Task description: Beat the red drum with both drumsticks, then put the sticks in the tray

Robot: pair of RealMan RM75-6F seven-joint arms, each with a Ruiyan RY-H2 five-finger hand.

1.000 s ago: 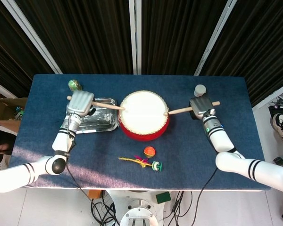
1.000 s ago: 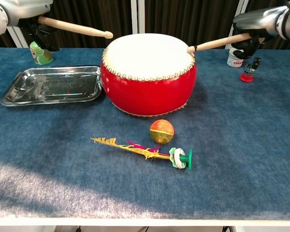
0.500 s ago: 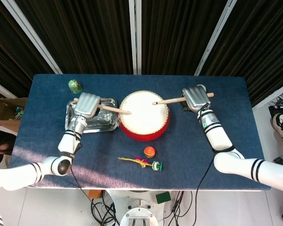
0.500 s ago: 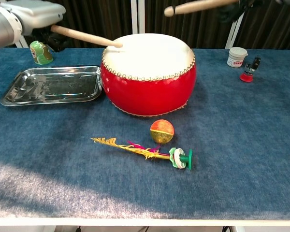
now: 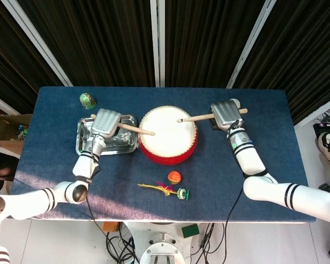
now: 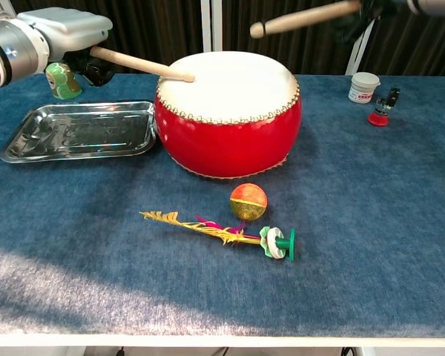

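You are drumming: your left hand (image 5: pixel 106 122) is gripping a wooden drumstick (image 6: pixel 141 65) touching the round red drum (image 6: pixel 228 133) in the middle of the counter, your right hand (image 5: pixel 226 114) is holding its wooden stick (image 6: pixel 304 18) above, so I think that one hits next, and the shiny metal tray (image 6: pixel 30 141) is waiting beside the drum.

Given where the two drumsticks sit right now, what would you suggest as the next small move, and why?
Probably bring the right hand down so the right drumstick strikes the drum. In the chest view that stick is raised above the white drumhead, while the left drumstick, gripped by the left hand, rests its tip on the skin.
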